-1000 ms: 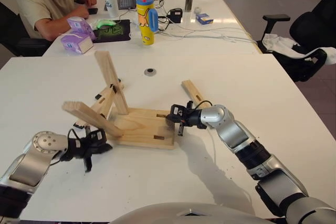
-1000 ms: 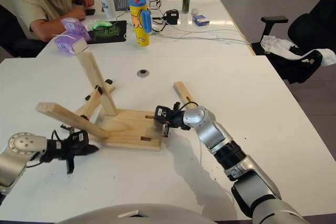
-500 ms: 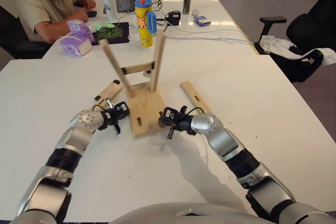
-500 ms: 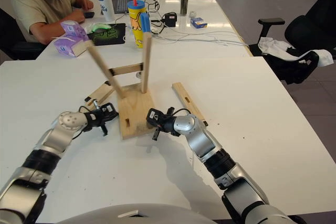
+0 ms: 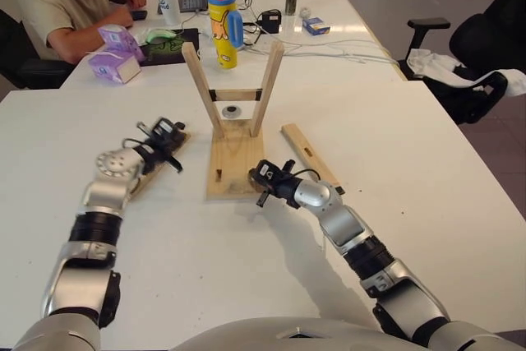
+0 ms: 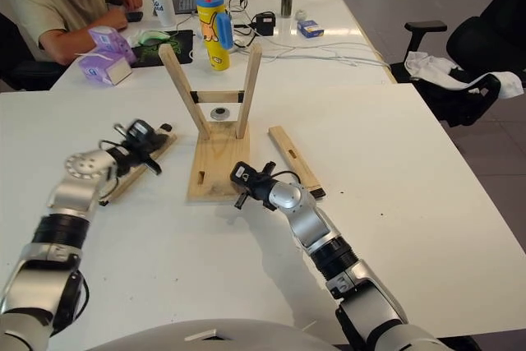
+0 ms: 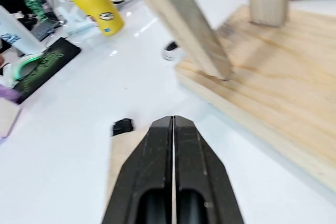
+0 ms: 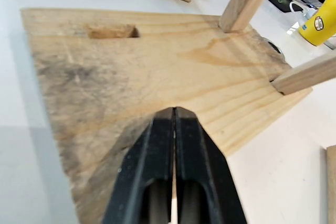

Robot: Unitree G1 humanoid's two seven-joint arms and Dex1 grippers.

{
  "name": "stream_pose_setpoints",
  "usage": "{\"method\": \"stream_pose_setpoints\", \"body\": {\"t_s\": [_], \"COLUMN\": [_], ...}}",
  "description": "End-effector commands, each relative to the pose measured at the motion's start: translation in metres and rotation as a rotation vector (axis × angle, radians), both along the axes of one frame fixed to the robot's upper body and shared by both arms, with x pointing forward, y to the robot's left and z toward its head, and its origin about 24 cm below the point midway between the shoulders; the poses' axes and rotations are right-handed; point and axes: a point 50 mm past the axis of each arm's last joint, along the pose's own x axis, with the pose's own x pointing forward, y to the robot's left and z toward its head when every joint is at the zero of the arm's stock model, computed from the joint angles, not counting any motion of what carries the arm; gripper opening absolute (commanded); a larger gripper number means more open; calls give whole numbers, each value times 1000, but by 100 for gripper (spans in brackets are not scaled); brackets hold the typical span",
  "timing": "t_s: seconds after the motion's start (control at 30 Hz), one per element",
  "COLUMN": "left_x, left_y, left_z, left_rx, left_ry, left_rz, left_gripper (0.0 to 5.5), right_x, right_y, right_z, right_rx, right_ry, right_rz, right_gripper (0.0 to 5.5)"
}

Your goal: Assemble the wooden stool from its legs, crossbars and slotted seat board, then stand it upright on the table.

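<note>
The stool looks about half built: the slotted seat board (image 5: 234,162) lies flat on the surface with two legs (image 5: 201,88) and a crossbar (image 5: 235,95) standing at its far end, and its near slot (image 8: 113,31) is unfilled. One loose leg (image 5: 311,155) lies just right of the board, and another (image 6: 162,148) lies left of it beneath the left claw (image 5: 168,131), which is closed on nothing. The right claw (image 5: 260,175), also closed and empty, sits at the board's near right corner.

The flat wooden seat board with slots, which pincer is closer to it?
Right. The right pincer has its tips over the flat slotted wooden seat board, at its near right corner. The left pincer is off to the board's left, above a loose wooden bar.
</note>
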Motion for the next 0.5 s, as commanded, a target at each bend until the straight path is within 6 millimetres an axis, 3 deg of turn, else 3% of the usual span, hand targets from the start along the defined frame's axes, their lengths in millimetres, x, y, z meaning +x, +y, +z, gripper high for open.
{"method": "stream_pose_setpoints", "body": {"t_s": [0.03,0.13,0.27,0.5], "left_x": [18,20,14,3], "left_y": [36,49,61,78], "left_z": [24,10,-8,-10], "left_rx": [102,175,79,-109], "left_ry": [-5,93,194,266], "left_rz": [99,133,190,258], "left_gripper": [5,5,5,112], "right_x": [-4,-9,-13,-18], "right_y": [-7,-2,6,6], "right_z": [-8,-6,-5,-7], "right_rx": [17,33,57,55], "right_ry": [31,36,55,75], "right_rz": [-53,-45,-28,-31], "right_gripper": [0,0,0,0]}}
